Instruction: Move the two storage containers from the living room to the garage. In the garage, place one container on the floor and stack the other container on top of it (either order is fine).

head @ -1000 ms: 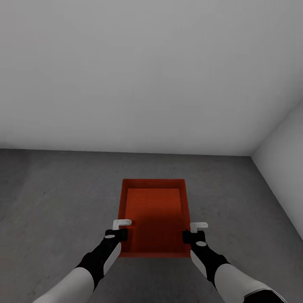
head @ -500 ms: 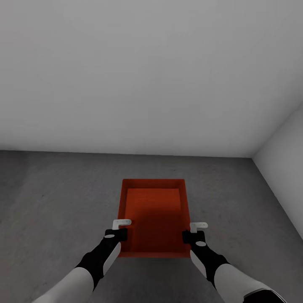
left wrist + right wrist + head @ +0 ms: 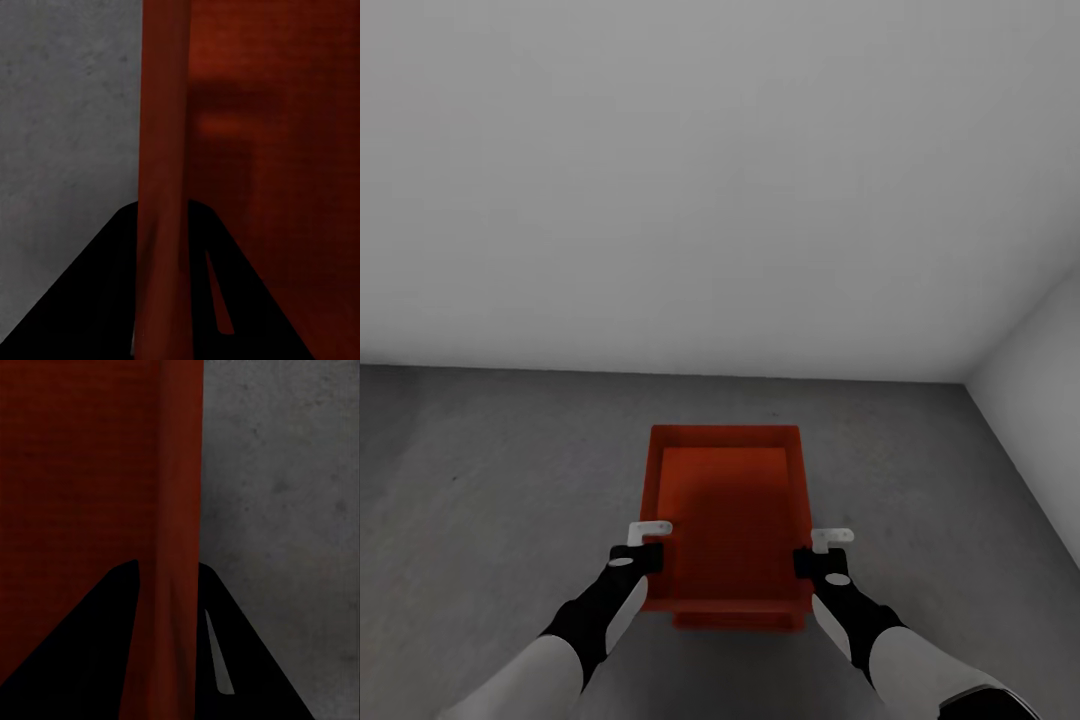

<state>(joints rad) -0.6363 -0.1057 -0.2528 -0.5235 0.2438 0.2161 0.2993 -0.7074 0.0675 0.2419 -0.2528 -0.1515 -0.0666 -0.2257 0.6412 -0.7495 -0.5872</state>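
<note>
Second container's edge [image 3: 738, 619] newly showing under held container [image 3: 725, 500], wrist views show each pincer [image 3: 161, 300] [image 3: 169, 660] clamping a wall.

- Floor [image 3: 490, 480]: bare concrete left, right and beyond the held container [image 3: 725, 500].
- Second container [image 3: 738, 620] directly beneath.
- Walls: back wall [image 3: 710, 200]; side wall [image 3: 1040, 400] closing right.

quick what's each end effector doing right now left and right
Left end effector: closed on the left wall of the orange-red container.
Right end effector: closed on the same container's right wall.
</note>
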